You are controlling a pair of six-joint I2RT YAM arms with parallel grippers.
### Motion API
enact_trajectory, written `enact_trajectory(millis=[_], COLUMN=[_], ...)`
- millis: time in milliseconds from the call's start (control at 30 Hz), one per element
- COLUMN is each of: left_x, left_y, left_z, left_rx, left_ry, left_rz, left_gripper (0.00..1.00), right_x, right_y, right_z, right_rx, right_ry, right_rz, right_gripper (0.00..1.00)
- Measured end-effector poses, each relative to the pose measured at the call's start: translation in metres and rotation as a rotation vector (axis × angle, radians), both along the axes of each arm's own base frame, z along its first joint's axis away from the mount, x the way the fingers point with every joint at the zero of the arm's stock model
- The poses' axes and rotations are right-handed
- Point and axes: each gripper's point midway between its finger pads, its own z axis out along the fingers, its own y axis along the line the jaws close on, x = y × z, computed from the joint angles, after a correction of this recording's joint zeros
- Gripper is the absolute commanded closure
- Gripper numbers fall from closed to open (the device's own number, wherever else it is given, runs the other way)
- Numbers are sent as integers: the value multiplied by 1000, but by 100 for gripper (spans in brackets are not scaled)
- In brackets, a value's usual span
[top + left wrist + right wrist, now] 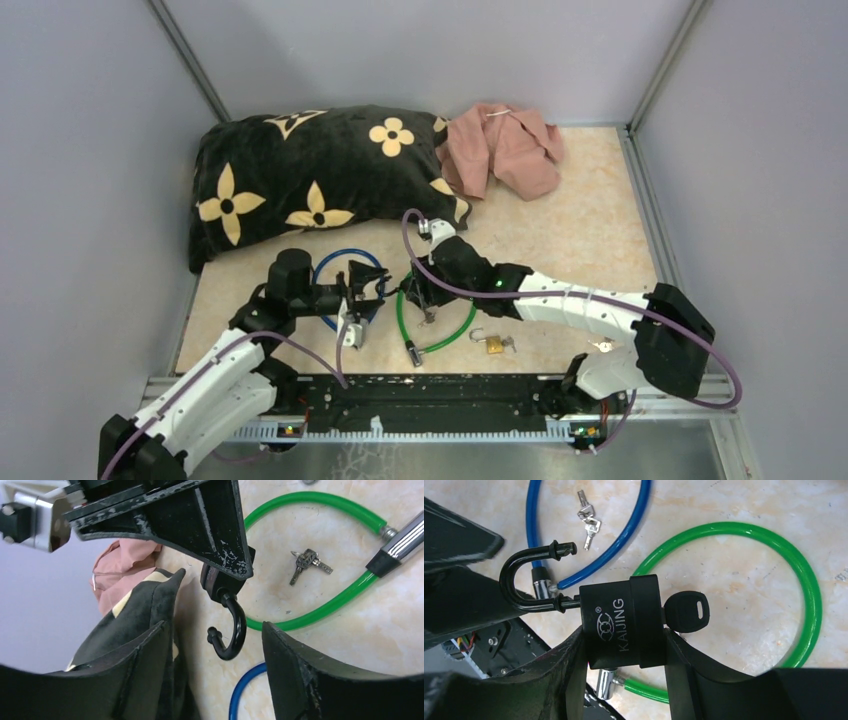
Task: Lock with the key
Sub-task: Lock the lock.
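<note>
Now we see the right arm [570,300] stretched in from four o'clock to the middle of the speckled table [590,230]. Its right gripper [626,652] is clamped on the matte black, block-shaped padlock [621,622], whose plastic-headed key [686,611] sits in its base and whose hooked shackle [516,582] is swung open. From seven o'clock our left gripper [212,642] faces it, fingers [145,670] spread around the shackle without touching.

Black pillow [300,175] beside pink cloth [510,150]

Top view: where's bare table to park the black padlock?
Widest bare patch for the black padlock: right rear, between the crumpled pink cloth, the right wall and the right arm. Crowded: front centre, with the blue cable loop, green cable loop, brass padlock and keys.
</note>
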Motion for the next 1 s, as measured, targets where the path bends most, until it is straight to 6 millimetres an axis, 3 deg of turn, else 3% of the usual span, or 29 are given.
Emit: enact_trajectory(millis=[167, 300, 400, 533, 567, 600, 633, 800, 900, 1000], left_x=[5, 9, 13, 19, 20, 21, 22, 26, 18, -6], left_y=[-1, -1, 0, 1, 2, 2, 3, 5, 3, -6], left_z=[-7, -8, -6, -2, 0, 2, 3, 14, 34, 65], left_rx=[42, 57, 59, 45, 38, 29, 17, -94, -210, -357], left_ry=[-41, -61, -70, -72, -66, -57, -35, 208, 410, 638], left_rz=[2, 17, 38, 75, 87, 102, 122, 273, 323, 276], left_gripper=[60, 72, 96, 100, 100, 100, 100, 100, 100, 100], right_x=[-3, -1, -1, 1, 2, 3, 4, -12, -12, -7], right_y=[12, 18, 19, 21, 21, 22, 23, 28, 9, -15], right_z=[10, 19, 20, 23, 25, 26, 27, 55, 77, 95], right_rx=[27, 48, 54, 71, 77, 83, 88, 191, 302, 379], right_ry=[-14, -27, -31, -31, -35, -40, -46, -91, -126, -201], right_rz=[21, 25, 26, 12, 11, 11, 13, 186, 240, 264], right_gripper=[100, 100, 100, 97, 74, 31, 5, 2, 2, 2])
